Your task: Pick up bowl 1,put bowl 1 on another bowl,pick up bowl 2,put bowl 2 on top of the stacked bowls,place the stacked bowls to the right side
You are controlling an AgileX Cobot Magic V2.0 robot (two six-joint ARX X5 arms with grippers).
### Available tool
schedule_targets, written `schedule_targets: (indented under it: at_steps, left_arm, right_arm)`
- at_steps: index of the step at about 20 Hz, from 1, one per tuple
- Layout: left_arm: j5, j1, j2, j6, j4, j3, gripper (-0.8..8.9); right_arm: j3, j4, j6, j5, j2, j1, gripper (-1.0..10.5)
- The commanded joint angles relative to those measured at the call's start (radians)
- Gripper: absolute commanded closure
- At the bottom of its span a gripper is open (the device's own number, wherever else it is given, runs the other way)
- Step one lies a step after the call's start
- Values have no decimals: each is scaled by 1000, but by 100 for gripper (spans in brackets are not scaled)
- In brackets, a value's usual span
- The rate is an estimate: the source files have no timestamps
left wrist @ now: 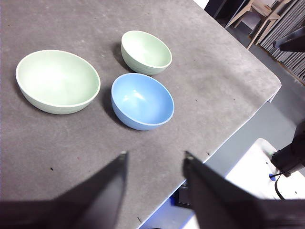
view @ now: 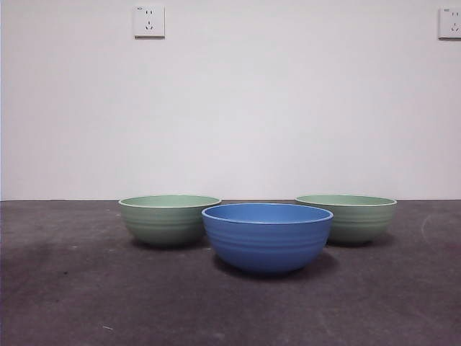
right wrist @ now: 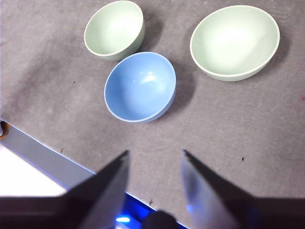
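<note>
Bowls sit unstacked — blue bowl (view: pixel 267 236) foremost — well apart from left gripper (left wrist: pixel 155 160) and right gripper (right wrist: pixel 155 157), both parted, empty.

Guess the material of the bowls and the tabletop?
Blue bowl and both green bowls: probably matte moulded plastic or melamine; uniform colour, ribbed sides, soft highlights inside. Tabletop: dark grey felt-like mat, dull with visible lint.

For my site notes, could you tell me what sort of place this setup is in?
Probably a lab or test room, not a home: a bare white wall with power sockets, a table under grey felt, and only three bowls, one blue, set out on it.
</note>
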Motion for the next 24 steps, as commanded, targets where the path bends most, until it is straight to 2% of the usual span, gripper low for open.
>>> schedule_targets:
  at_steps: [1,7,14,24]
  left_arm:
    - [3,-3,-2,-6,1,5,273]
    - [2,-3,2,-7,2,13,274]
    - [2,-3,19,-27,3,38,274]
    - [2,-3,29,-27,1,38,274]
  right_arm:
    - [2,4,23,2,-1,2,402]
    - [2,8,43,5,10,2,402]
    - [2,82,105,11,70,2,403]
    - [2,334,189,181,322,0,406]
